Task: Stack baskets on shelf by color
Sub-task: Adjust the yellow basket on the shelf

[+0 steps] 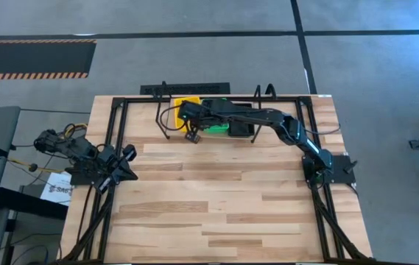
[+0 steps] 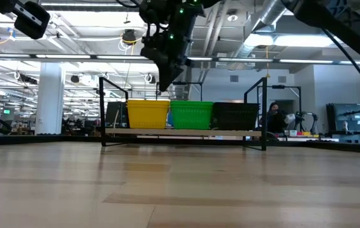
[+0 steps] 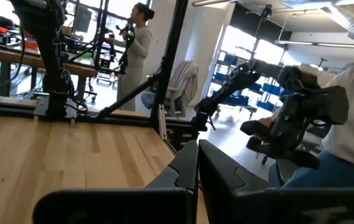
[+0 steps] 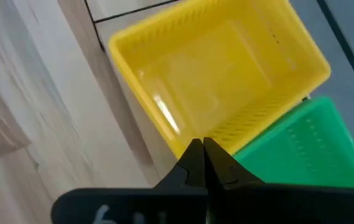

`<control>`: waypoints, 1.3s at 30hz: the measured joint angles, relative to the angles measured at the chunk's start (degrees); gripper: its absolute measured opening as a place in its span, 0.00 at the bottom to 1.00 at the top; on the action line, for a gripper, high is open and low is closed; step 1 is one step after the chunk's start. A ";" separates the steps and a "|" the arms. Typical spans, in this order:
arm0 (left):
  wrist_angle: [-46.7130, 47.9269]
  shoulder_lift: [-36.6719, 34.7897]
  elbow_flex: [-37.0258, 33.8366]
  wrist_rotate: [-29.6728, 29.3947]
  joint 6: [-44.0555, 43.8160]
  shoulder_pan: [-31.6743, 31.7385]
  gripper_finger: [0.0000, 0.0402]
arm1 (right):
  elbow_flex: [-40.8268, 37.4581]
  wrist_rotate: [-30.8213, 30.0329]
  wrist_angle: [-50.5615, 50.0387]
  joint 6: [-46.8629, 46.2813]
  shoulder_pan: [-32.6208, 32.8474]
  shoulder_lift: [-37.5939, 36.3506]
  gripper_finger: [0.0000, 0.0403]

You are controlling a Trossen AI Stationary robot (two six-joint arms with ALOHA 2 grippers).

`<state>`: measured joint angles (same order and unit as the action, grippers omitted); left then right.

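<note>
1. Baskets: three in a row on the shelf, at the far edge of the table. Same size, shallow, rectangular, perforated walls.
2. Yellow basket sits at one end of the shelf, the end nearer the left arm. Bright yellow, empty inside in the right wrist view.
3. Green basket is in the middle of the shelf, just beside the yellow one; walls look to be touching in the low view. Its corner shows in the right wrist view.
4. Black basket is at the other end of the shelf, just beside the green one. Mostly hidden under the right arm in the high view.
5. Shelf: low black thin-tube rack, slim legs, upright posts at each end, about three baskets wide.
6. Right gripper hangs above the shelf's front edge, over the yellow basket near where it meets the green one. Fingers pressed together, nothing between them. Not touching any basket; clearly above them in the low view.
7. Left gripper is parked well away from the shelf, near the table's left edge. Fingers together, holding nothing.
8. Person stands in the room beyond the table, far from the shelf.
</note>
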<state>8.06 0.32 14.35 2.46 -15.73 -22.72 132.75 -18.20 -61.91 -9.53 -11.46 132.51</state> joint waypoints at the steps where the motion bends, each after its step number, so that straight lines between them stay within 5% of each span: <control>1: 0.01 0.02 0.00 0.00 0.00 0.00 0.00 | 0.01 -0.01 -0.27 0.00 0.00 -0.01 0.00; 10: -0.09 0.00 0.00 -0.09 0.00 0.00 0.00 | -0.01 -1.53 -10.89 -0.86 -0.29 -0.04 0.00; 39: -0.01 0.02 0.00 -0.04 0.02 0.00 0.00 | -3.39 -1.46 0.17 -5.45 1.31 -0.09 0.00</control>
<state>8.05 0.34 14.35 2.42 -15.70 -22.72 129.36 -19.66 -61.74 -14.98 -10.15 132.42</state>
